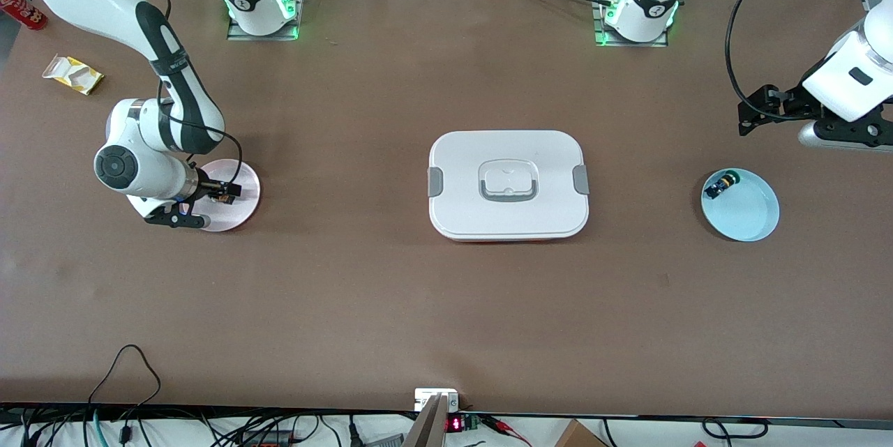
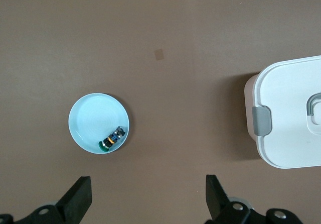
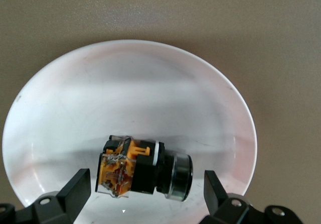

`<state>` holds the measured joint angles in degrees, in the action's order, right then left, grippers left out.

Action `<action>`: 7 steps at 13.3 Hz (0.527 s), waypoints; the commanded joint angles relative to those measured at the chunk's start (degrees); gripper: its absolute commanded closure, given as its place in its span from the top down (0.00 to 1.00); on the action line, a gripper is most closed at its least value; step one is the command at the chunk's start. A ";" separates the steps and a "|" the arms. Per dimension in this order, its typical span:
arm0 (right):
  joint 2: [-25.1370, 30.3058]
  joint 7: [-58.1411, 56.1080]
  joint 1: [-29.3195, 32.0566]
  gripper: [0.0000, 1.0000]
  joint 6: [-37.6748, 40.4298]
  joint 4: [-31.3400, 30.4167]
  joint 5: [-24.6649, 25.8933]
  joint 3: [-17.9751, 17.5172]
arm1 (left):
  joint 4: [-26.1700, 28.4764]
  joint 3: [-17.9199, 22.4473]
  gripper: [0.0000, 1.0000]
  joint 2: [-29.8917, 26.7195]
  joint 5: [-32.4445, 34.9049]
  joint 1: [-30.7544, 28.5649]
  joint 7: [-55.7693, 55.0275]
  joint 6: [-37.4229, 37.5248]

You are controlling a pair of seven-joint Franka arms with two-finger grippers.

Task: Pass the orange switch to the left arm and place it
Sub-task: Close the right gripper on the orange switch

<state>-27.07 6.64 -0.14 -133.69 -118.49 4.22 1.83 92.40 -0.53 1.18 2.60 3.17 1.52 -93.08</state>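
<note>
Fingers of our right gripper (image 3: pixel 145 194) stand spread apart just above the orange switch (image 3: pixel 143 168), which lies on its side in the pink plate (image 1: pixel 241 210) toward the right arm's end of the table. Our left gripper (image 2: pixel 148 199) hangs released, grasping nothing, over bare table near the blue plate (image 1: pixel 750 220) with the small blue-black switch (image 1: pixel 718 186). We see the box (image 1: pixel 508 184) closed between the two plates.

No legible text — red can (image 1: pixel 21 8) lettering, red display (image 1: pixel 454 424) digits unreadable.
</note>
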 commanded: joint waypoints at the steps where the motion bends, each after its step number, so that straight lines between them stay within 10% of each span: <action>1: 0.61 1.09 0.23 1.00 -1.05 -1.48 0.97 -0.25 | -1.43 -0.08 1.00 0.67 -0.85 -0.09 0.94 1.06; 7: 0.00 0.74 0.23 1.00 -1.14 -1.83 1.05 -0.25 | -1.52 -0.08 1.00 0.67 -0.85 -0.09 0.94 1.06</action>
<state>-27.22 6.64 -0.13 -133.79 -119.40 4.28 1.83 92.40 -0.56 1.20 2.60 3.18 1.52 -93.08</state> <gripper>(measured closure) 0.000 0.000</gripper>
